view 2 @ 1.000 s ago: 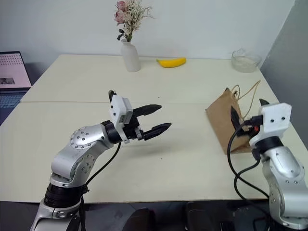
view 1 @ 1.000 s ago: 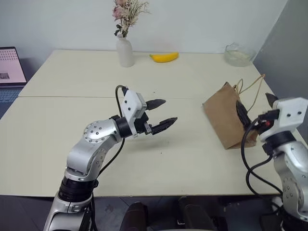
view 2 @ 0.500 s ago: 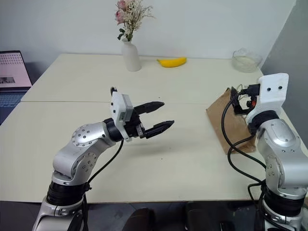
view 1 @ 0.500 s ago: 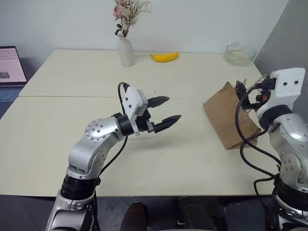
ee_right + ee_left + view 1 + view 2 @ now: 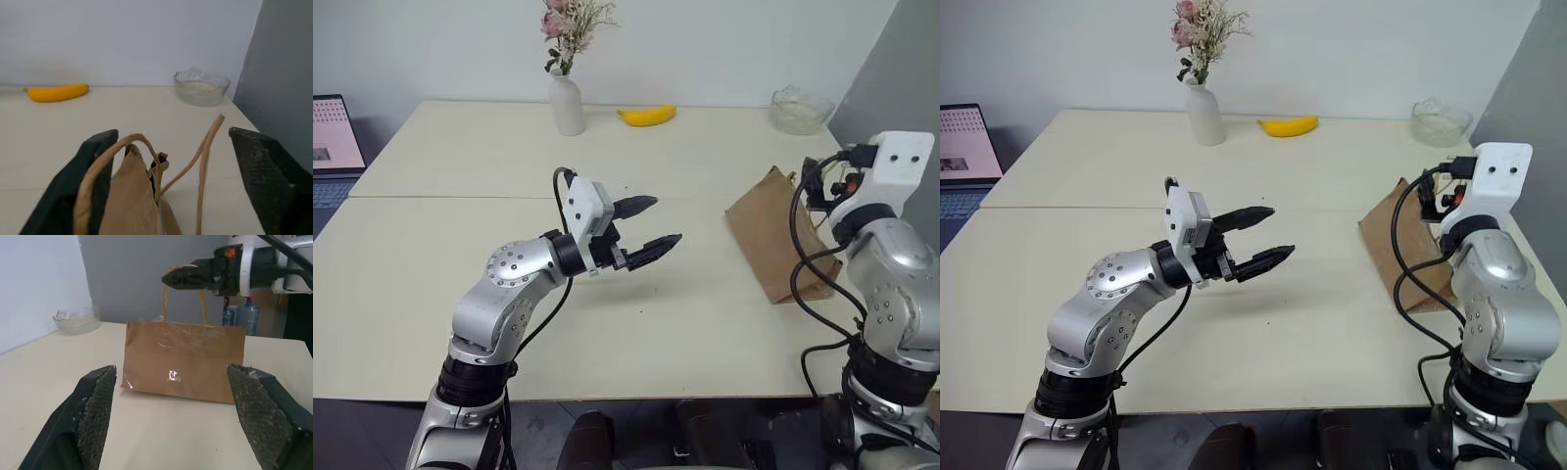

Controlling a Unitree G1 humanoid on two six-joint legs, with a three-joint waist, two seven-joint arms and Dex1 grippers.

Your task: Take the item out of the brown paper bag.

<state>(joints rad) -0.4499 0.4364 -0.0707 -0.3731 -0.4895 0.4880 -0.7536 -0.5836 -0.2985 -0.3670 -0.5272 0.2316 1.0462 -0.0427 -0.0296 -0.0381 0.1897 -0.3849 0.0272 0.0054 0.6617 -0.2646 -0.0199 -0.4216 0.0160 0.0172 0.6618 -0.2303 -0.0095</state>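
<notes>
**A:** Where is the bag?

**B:** The bag stands on the table at the right, close to the right edge and about midway between near and far. Its flat brown side faces left, and its handles rise from the top.

**A:** And what's inside it?

**B:** I cannot tell. The top is pinched nearly flat and the inside is hidden.

**A:** The right gripper?

**B:** The right gripper hangs just above the bag's top and points far. Its fingers are spread wide, one on each side of the handles, and they pinch nothing. One loop leans close to a finger, but I cannot tell whether they touch.

**A:** The left one?

**B:** The left gripper is held above the middle of the table, well apart from the bag. It points right, toward the bag's broad side. Its fingers are spread wide too, with nothing between them.

**A:** Anything else on the table?

**B:** Along the far edge there is a white vase of dried flowers, with a banana just to its right. A glass bowl sits at the far right corner. A laptop is at the far left.
</notes>
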